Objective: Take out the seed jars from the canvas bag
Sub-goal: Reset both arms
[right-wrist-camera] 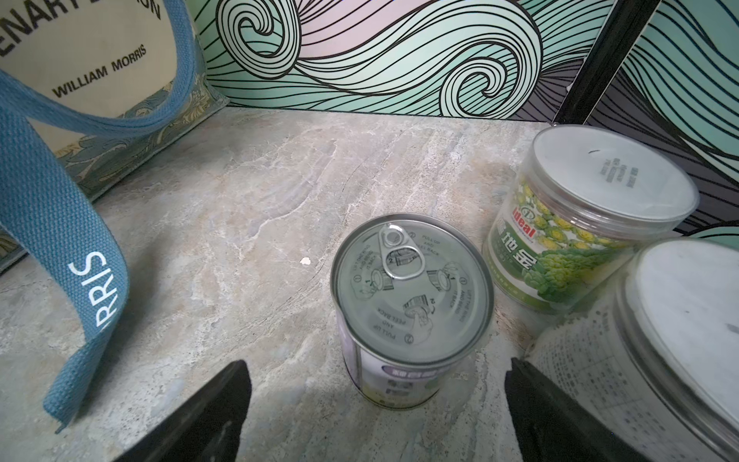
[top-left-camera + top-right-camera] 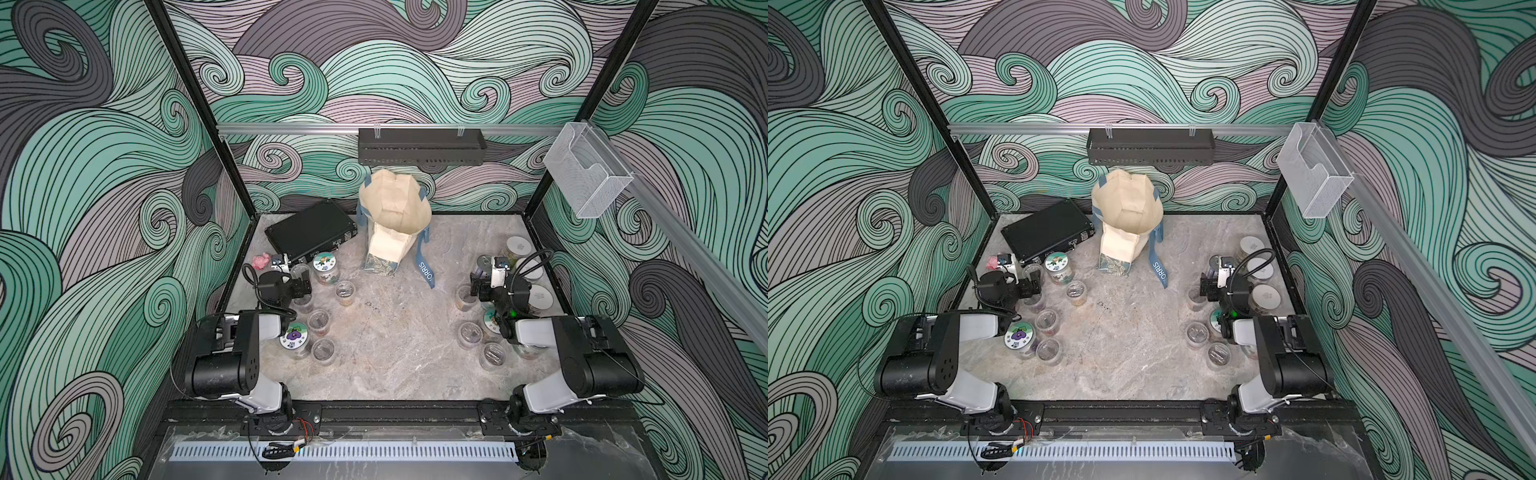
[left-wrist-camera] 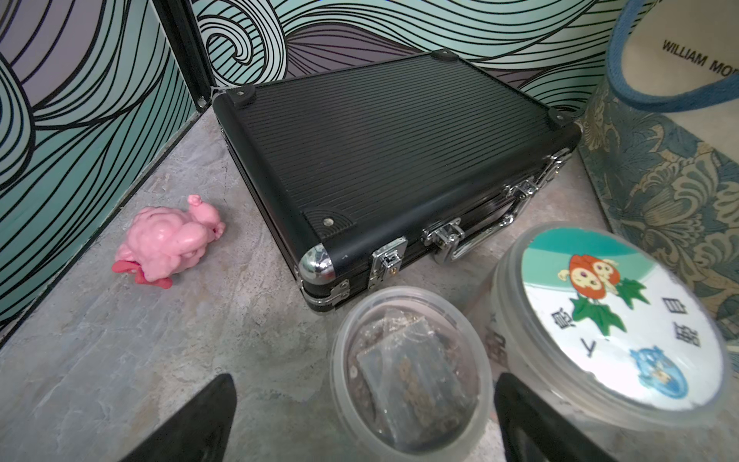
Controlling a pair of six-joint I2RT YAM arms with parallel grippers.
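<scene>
One canvas bag (image 2: 395, 216) stands upright at twelve o'clock on the bench (image 2: 399, 365), near the rear wall. Its long axis is vertical, with the green-patterned base down and the mouth up and wide open, so its beige inside can be seen. One blue strap (image 2: 424, 270) trails from it onto the bench toward five o'clock.

The seed jars (image 2: 319, 321) that show stand outside the bag in two clusters, all upright with lids up. Seven can be counted at eight to nine o'clock: two with cartoon-sticker lids and five with clear lids. At three to four o'clock at least nine show, but the right arm covers some, so that count is not firm. Three of them are white-lidded and stand in a row close to the right edge.

One black case (image 2: 309, 230) lies flat at ten to eleven o'clock, its far corner close to the rear-left post. One pink lump (image 2: 261, 262) sits at about ten o'clock near the left wall. Open bench runs through the centre, from the bag's base down to six o'clock, between the two clusters.

The left tool (image 3: 366, 378) is spread wide and holds nothing. A clear-lidded jar (image 3: 412, 372) sits between and just ahead of its fingertips. The right tool (image 1: 378, 363) is likewise spread and holds nothing, with a silver-lidded jar (image 1: 412, 296) standing just ahead of it.
</scene>
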